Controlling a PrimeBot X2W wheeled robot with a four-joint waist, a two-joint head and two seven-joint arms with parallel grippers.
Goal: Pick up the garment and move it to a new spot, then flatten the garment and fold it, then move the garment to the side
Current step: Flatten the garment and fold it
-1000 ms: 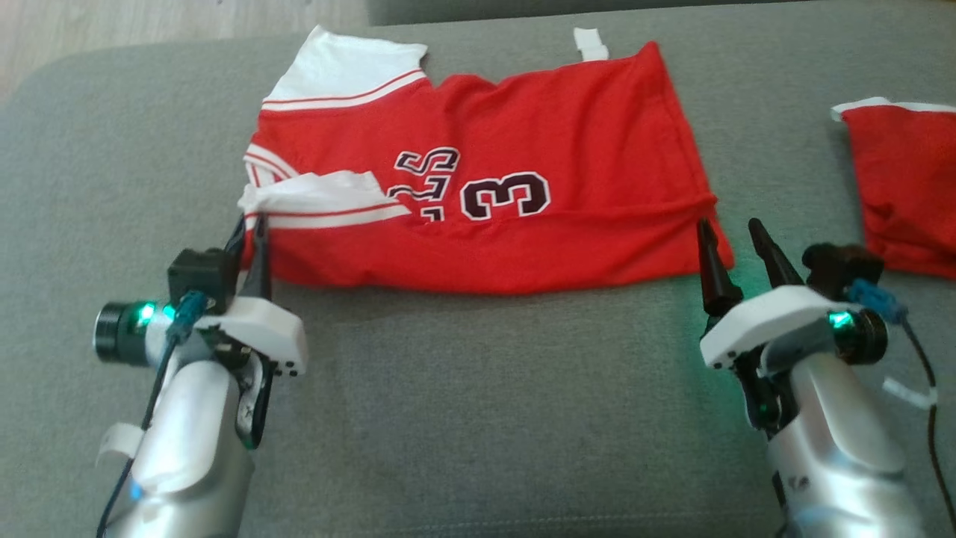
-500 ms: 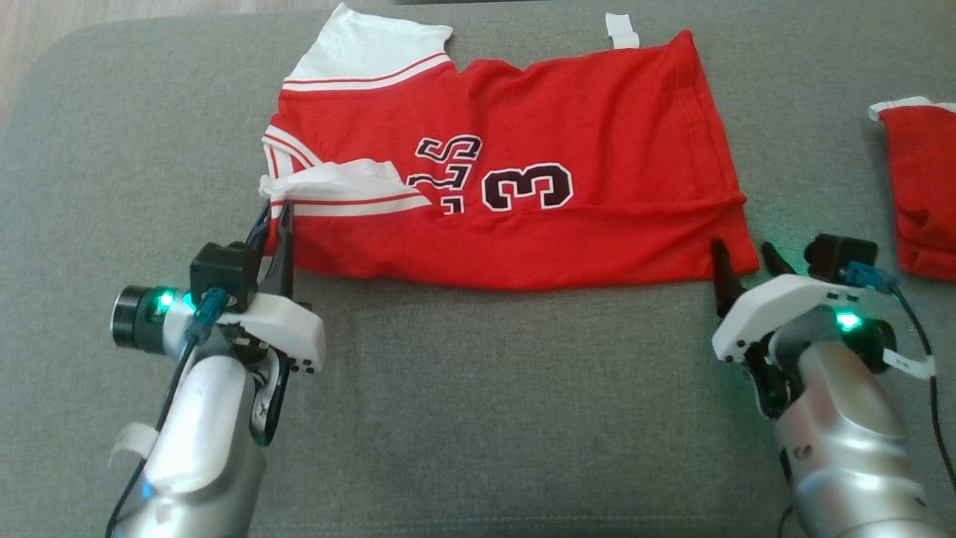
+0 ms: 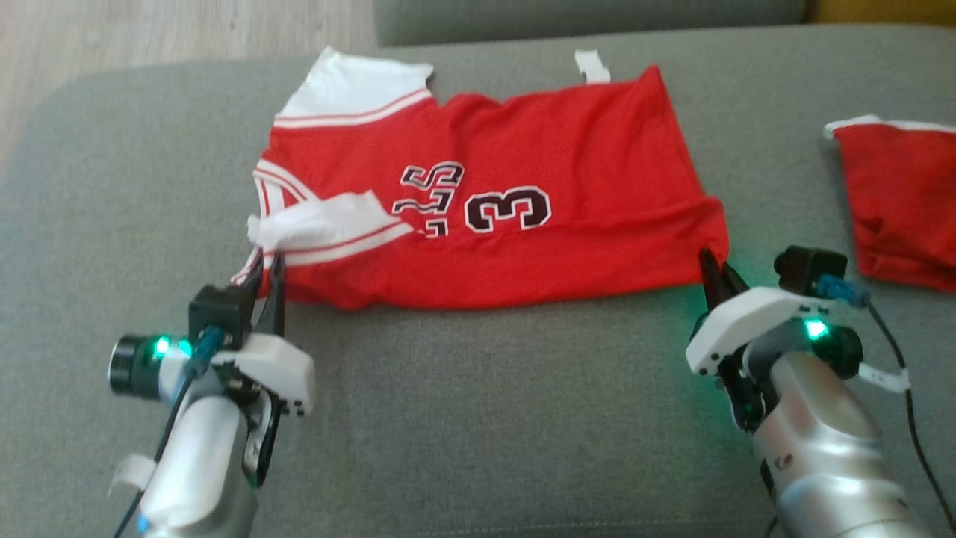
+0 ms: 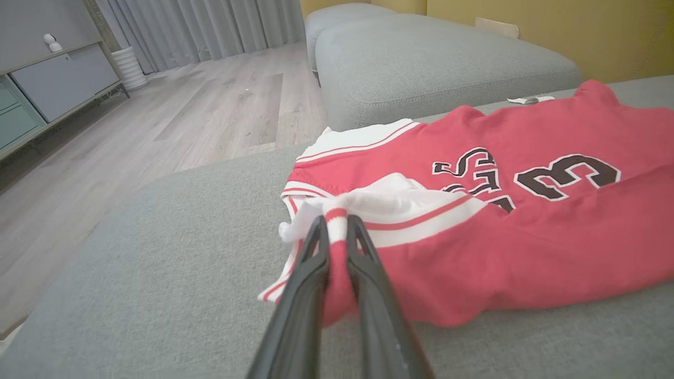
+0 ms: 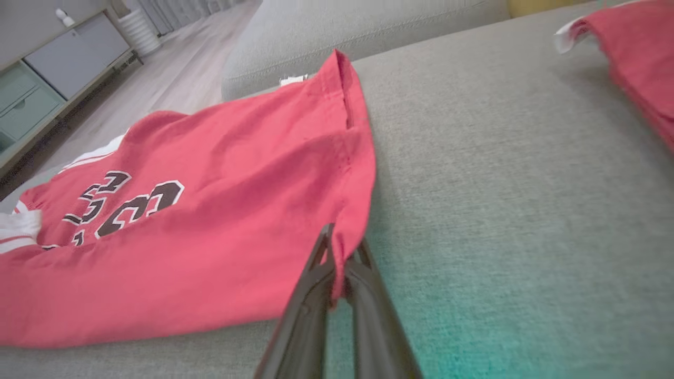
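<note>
In the head view, the red garment (image 3: pixel 567 149) is spread on the grey cushion (image 3: pixel 478 418), its 2 near corners held by the left gripper (image 3: pixel 269 265) and right gripper (image 3: pixel 715 263). In the left wrist view, striped trim (image 4: pixel 337 213) is clamped between narrow jaws; in the right wrist view, red hem (image 5: pixel 352 231) is pinched likewise.

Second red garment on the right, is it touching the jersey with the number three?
No, in the head view bare grey cushion separates the second red garment from the jersey.
</note>
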